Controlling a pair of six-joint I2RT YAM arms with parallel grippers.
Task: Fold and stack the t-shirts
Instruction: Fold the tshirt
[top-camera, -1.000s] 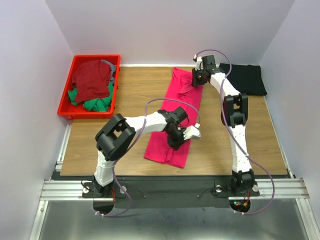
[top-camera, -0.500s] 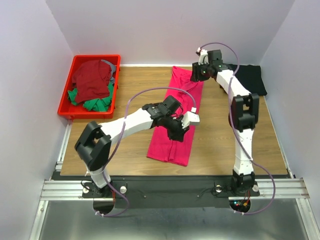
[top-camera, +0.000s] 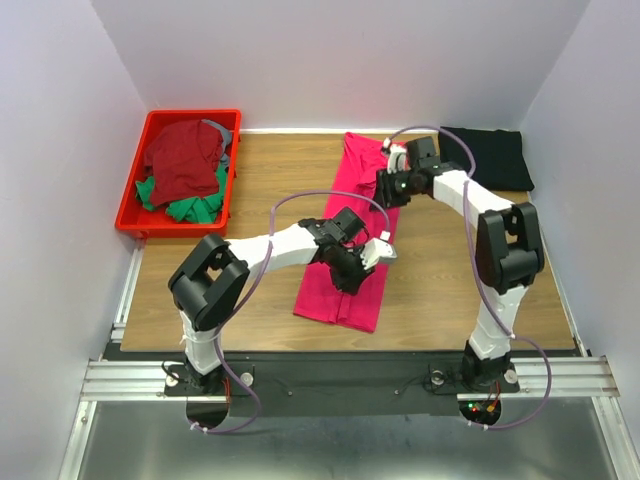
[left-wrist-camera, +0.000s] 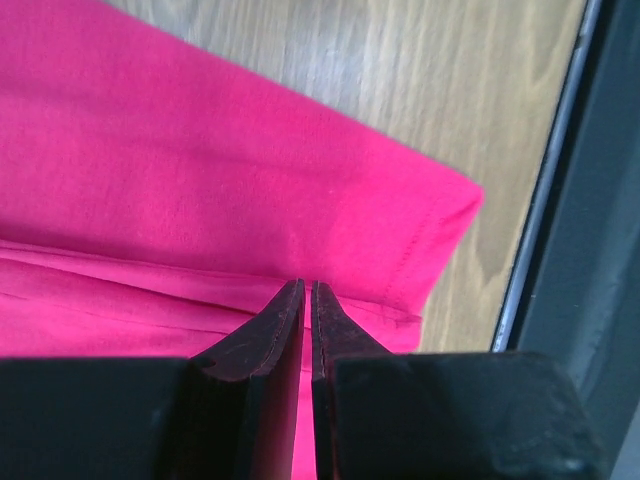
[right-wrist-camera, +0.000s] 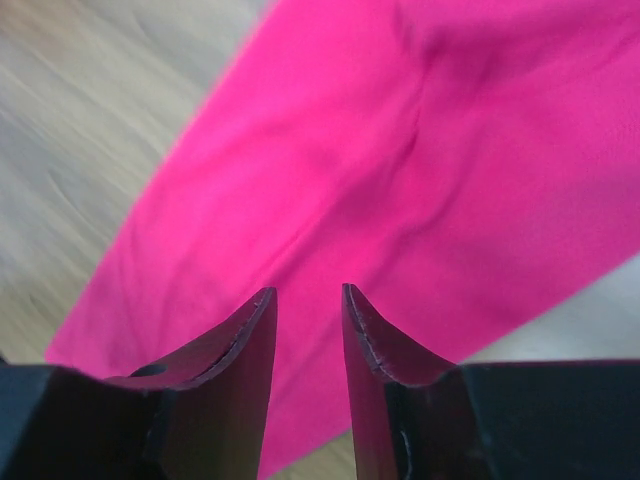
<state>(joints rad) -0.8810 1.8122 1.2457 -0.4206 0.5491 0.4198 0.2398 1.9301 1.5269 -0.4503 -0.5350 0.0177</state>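
A bright pink-red t-shirt (top-camera: 335, 295) lies folded into a long strip down the middle of the wooden table (top-camera: 250, 190). My left gripper (top-camera: 350, 272) hovers low over its near half. In the left wrist view its jaws (left-wrist-camera: 306, 285) stand a narrow slit apart above a hemmed corner of the shirt (left-wrist-camera: 200, 170), with nothing pinched. My right gripper (top-camera: 383, 187) is over the far half, open, with only pink cloth (right-wrist-camera: 400, 150) below the tips (right-wrist-camera: 308, 290). A folded black t-shirt (top-camera: 490, 155) lies at the back right.
A red plastic bin (top-camera: 128, 205) at the back left holds a dark red t-shirt (top-camera: 185, 155) and a green one (top-camera: 195, 208). White walls close in the table on three sides. A black metal rail (left-wrist-camera: 590, 250) runs along the near edge.
My right gripper has come from the shirt's far end toward the middle. The left jaws have parted slightly and the left arm has shifted a little over the near half.
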